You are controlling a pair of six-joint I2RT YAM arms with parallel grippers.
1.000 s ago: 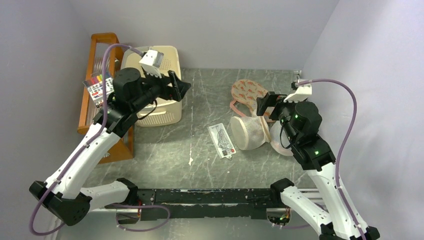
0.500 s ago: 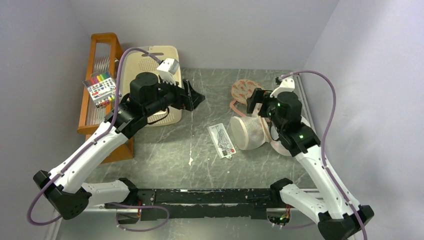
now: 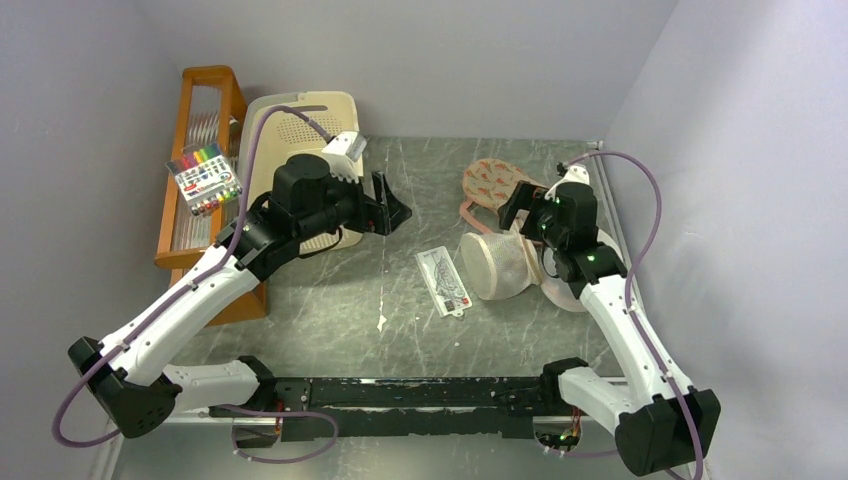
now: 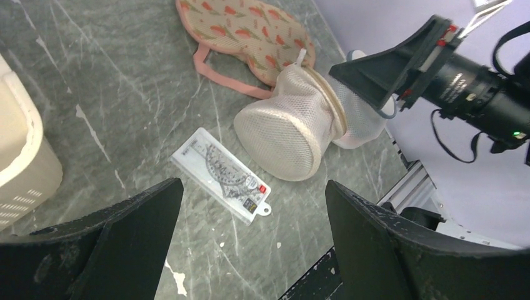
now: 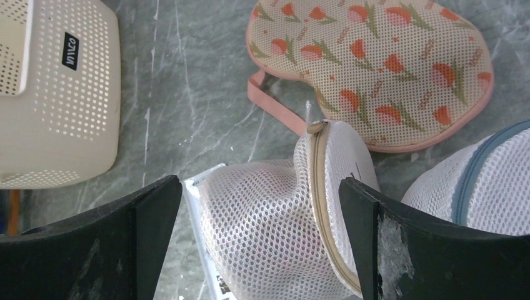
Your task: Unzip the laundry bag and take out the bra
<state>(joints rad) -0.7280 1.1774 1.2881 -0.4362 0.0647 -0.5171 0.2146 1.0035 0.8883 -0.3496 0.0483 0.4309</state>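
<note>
1. Right of centre in the overhead view, the laundry bag (image 3: 497,265) lies on its side. My right claw (image 5: 259,181) hovers above it, spread wide and empty.
2. Left claw (image 4: 253,183): equally wide, empty, well apart.
3. Plan: pinch the pale tab (image 5: 307,112), probably the pull, while the left braces the mesh.
4. Bag: cream mesh, beige zip rim (image 5: 320,200), apparently closed.

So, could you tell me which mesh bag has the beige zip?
The cream laundry bag, on the left; the whiter bag to its right has a blue-grey zip.
</note>
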